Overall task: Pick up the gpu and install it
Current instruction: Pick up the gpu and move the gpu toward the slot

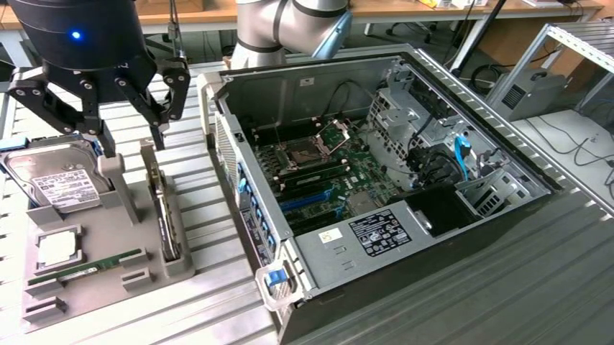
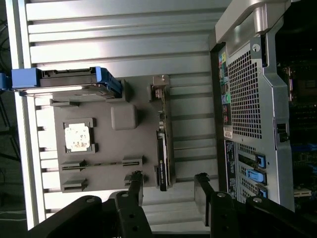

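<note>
The gpu (image 1: 165,208) is a slim dark card with a silver bracket. It stands on its edge in a slot of the grey holder tray (image 1: 96,302), at the exterior view's left. My gripper (image 1: 132,142) hangs above the tray's far end, just above and behind the card. Its fingers are open with nothing between them. In the wrist view the gpu (image 2: 163,144) lies ahead of the gripper (image 2: 168,186), roughly in line with the gap between the black fingertips (image 2: 136,184). The open computer case (image 1: 384,180) lies on its side to the right of the tray.
The tray also holds a silver hard drive (image 1: 57,183) with a white label, a square processor chip (image 1: 60,248) and a green memory stick (image 1: 86,272). The case's back panel (image 2: 247,99) runs close beside the card. Everything rests on a ribbed metal table (image 1: 537,287).
</note>
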Controlling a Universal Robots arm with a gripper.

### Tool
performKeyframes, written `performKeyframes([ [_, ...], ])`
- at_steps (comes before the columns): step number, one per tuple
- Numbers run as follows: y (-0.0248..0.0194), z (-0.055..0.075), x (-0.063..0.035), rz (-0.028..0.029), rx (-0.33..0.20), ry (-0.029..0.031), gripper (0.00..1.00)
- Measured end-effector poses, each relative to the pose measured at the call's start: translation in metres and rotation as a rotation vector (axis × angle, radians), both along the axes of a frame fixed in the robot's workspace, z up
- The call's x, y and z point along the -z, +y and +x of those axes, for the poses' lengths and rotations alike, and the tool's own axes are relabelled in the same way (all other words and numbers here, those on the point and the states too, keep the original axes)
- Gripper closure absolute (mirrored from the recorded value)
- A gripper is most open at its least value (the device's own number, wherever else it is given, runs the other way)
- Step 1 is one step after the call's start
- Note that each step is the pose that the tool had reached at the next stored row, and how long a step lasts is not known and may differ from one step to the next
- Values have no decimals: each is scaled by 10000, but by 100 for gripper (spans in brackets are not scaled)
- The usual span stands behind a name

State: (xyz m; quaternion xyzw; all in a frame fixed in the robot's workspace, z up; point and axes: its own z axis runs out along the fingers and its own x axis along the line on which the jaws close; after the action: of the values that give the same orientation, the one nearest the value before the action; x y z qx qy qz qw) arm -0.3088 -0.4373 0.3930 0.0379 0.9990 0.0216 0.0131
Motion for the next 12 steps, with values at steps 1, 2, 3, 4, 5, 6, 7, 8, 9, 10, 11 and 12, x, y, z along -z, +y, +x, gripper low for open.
performKeyframes([
  [1, 0, 0, 0, 0, 0, 0, 46],
  [2, 0, 0, 0, 0, 0, 0, 46],
  [3, 0, 0, 0, 0, 0, 0, 46],
  [4, 0, 0, 2, 0, 0, 1, 46],
  [5, 0, 0, 7, 1, 0, -1, 46],
  [6, 0, 0, 14, 1, 0, -1, 46],
  [7, 0, -1, 27, 1, 0, -1, 46],
  [8, 0, 0, 46, 0, 0, -1, 46],
  [9, 0, 0, 60, 0, 0, 1, 46],
  [10, 0, 0, 82, 0, 0, 0, 46],
  [11, 0, 0, 103, 0, 0, 0, 46],
  [12, 0, 0, 127, 0, 0, 0, 46],
])
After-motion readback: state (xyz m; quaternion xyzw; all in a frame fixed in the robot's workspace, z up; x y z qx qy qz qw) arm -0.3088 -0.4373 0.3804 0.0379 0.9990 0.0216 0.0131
